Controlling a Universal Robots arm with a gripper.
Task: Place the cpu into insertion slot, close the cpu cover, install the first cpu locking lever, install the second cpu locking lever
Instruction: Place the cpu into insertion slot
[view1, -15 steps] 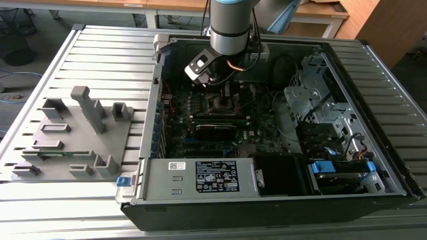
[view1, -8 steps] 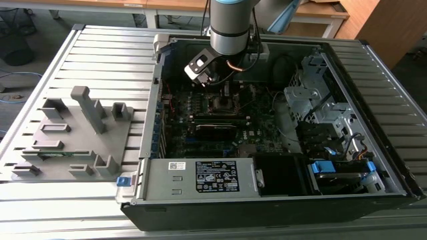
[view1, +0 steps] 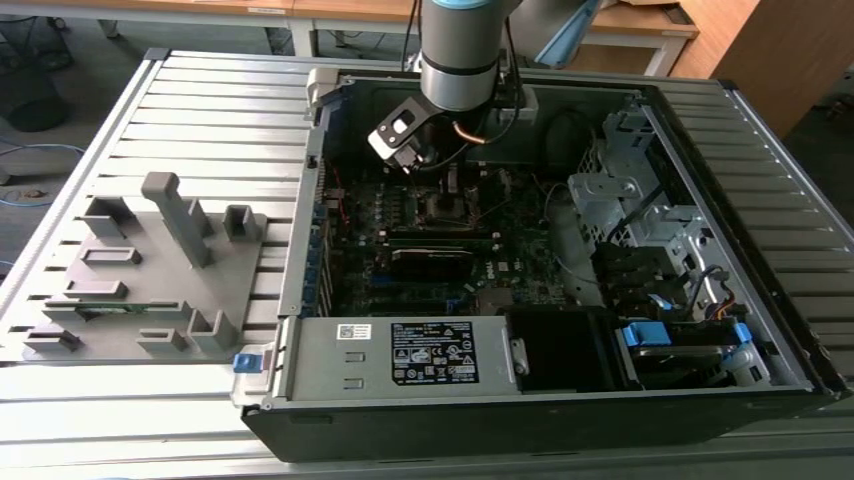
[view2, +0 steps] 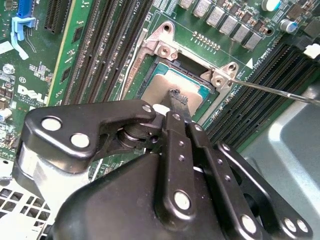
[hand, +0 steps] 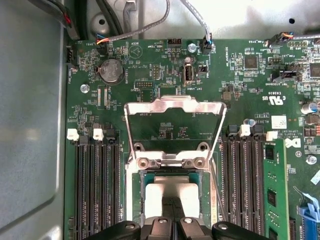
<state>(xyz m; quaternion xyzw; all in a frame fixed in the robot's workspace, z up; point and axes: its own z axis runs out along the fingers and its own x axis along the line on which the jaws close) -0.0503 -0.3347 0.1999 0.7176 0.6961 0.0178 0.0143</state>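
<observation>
**A:** Status, exterior view?

**B:** The gripper (view1: 447, 178) hangs directly above the insertion slot (view1: 447, 207), inside the open computer case (view1: 291, 270).

**A:** Second wrist view?

**B:** The cpu (view2: 162, 87) lies flat inside the slot, dull grey metal top facing up. The fingertips (view2: 179, 107) are drawn together and clamp nothing. Their end sits at or just above the middle of the cpu top; contact cannot be confirmed. A thin steel locking lever (view2: 272, 90) juts out just beside the slot.

**A:** First wrist view?

**B:** The cpu cover (hand: 172, 105), a bright stamped frame with a square window, stands swung open at the slot's hinge side.

**A:** Handling?

**B:** The cpu is judged light, rigid and smooth, with a delicate underside. Hold it by opposite edges. The cover is thin, stiff plate and is best pressed at its free rim.
</observation>
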